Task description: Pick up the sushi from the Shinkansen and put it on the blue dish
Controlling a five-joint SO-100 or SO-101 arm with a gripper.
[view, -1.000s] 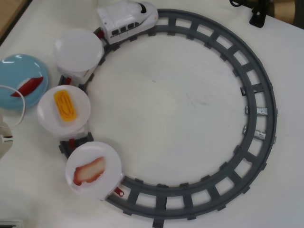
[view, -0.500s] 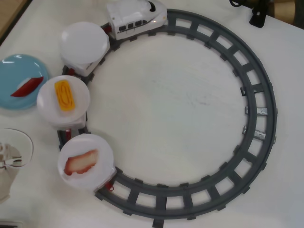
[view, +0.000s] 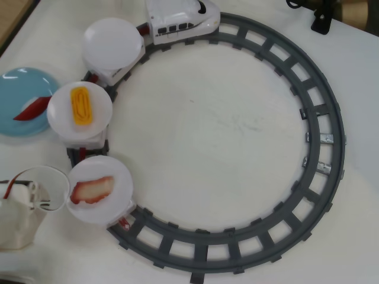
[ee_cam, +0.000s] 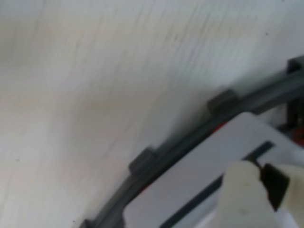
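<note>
Sushi (view: 31, 109): laid flat on the blue dish (view: 18, 94), left of the track (view: 323, 112) in the overhead view.
Shinkansen (view: 180, 18): seen on the track's top.
Gripper (ee_cam: 259, 190): blurred in the wrist view; its opening cannot be told.

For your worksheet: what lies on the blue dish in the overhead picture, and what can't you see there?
On the blue dish lies the dark-red sushi. The neighbouring white plate, carrying the yellow egg piece, overlaps the dish's right edge, hiding anything beneath.
</note>
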